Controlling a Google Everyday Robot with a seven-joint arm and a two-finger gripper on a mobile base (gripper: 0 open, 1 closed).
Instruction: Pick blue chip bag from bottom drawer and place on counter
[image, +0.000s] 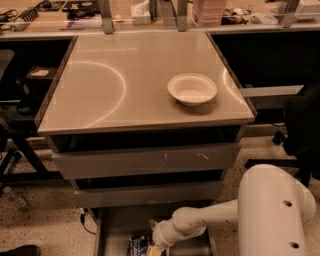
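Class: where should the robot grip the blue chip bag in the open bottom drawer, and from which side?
Probably from above, pinching one edge: the chip bag lies flat on the drawer floor, and low walls hinder a sideways reach. The gripper hangs beside it.
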